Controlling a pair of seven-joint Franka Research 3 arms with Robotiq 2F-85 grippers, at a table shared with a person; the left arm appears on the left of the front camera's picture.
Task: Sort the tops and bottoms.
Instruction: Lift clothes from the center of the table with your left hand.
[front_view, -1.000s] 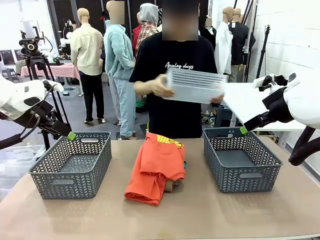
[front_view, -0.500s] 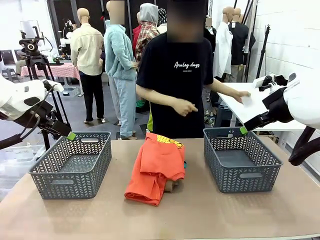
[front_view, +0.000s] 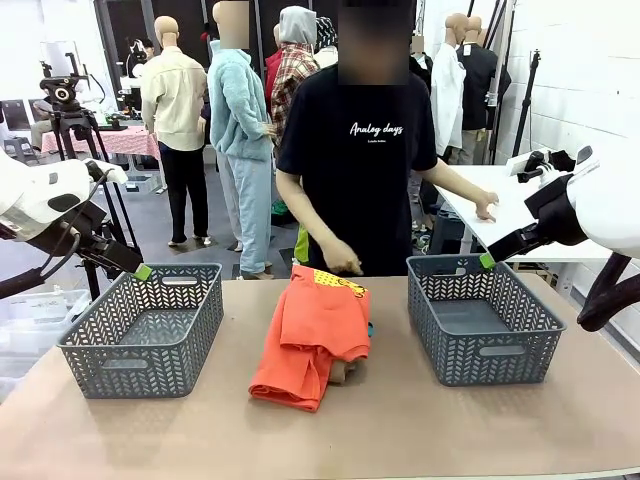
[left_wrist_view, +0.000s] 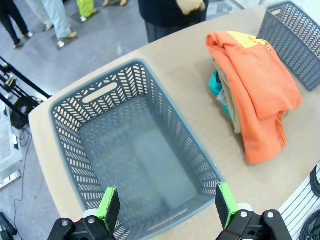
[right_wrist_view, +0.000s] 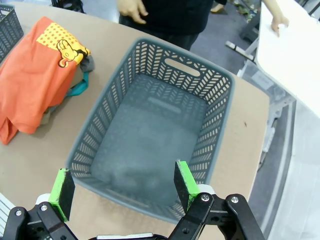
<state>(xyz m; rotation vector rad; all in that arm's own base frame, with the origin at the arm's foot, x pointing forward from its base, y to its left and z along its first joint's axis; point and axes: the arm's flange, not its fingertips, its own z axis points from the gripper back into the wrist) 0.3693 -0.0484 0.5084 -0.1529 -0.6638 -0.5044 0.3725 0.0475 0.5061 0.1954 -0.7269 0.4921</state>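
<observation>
Orange-red T-shirt (front_view: 312, 335): lying folded, rumpled, yellow print showing.
Teal top (left_wrist_view: 216, 86): peeking out beneath the orange-red T-shirt.
Left fingers (left_wrist_view: 109, 209): standing apart.
Right fingers (right_wrist_view: 184, 185): standing apart.

Scene was lit brightly and evenly from above, soft shadows were thrown on the bench (front_view: 400, 430) under the baskets (front_view: 140, 370), edges were bowed in both wrist views, far left background was overexposed.

White block wall (front_view: 590, 70) at right of frame, grey floor (front_view: 150, 235) centre left, white side table (front_view: 500, 190) at right, tripod (front_view: 62, 95) and pink-clothed table (front_view: 105, 140) upper left
</observation>
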